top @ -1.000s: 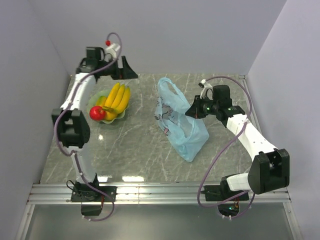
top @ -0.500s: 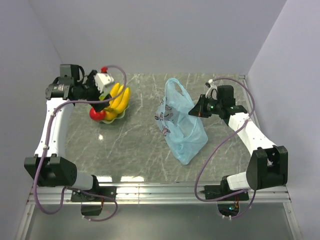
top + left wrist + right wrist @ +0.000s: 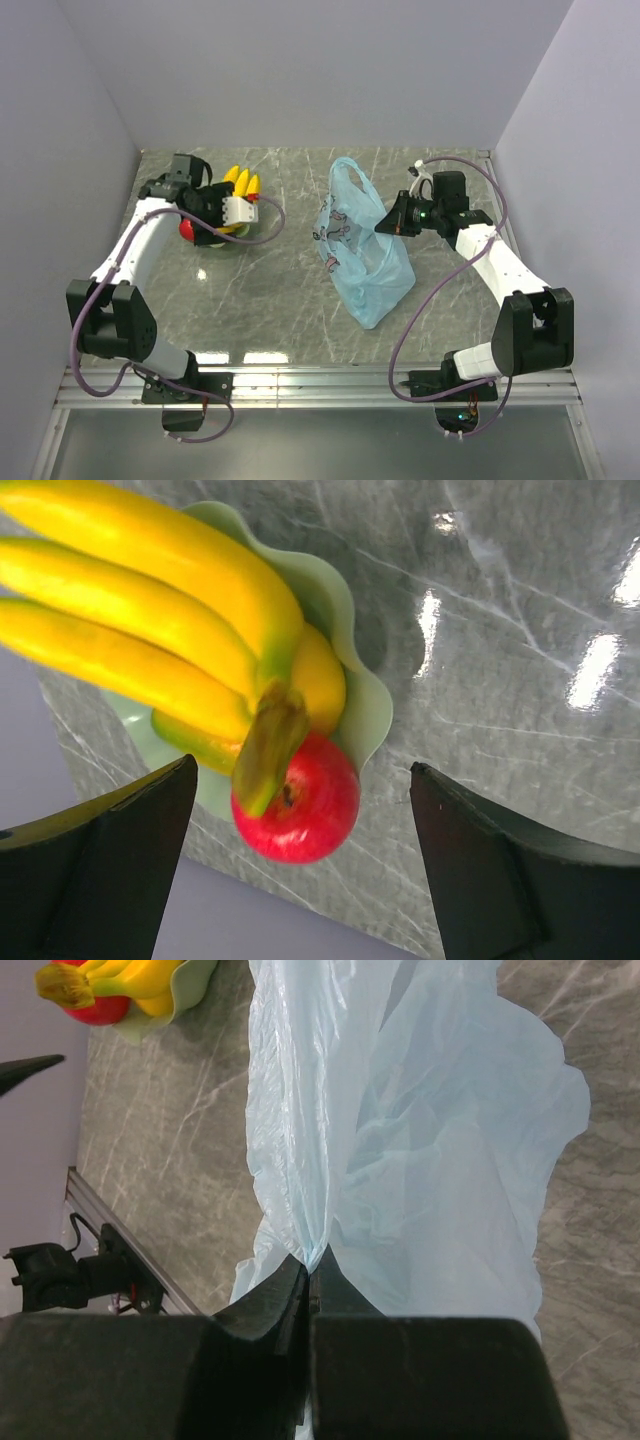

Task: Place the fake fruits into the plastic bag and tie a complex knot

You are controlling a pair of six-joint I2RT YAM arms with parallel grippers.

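A grey marble-patterned counter [image 3: 290, 300] with glossy light reflections carries a pale green wavy-edged dish [image 3: 372, 715] toward its far left. Plain pale lilac walls [image 3: 330, 70] enclose three sides, and an aluminium rail [image 3: 320, 383] runs along the near edge.

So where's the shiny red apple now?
Top view, left side of the table: the red apple sits in the pale green wavy dish, right by the stem of the yellow banana bunch.
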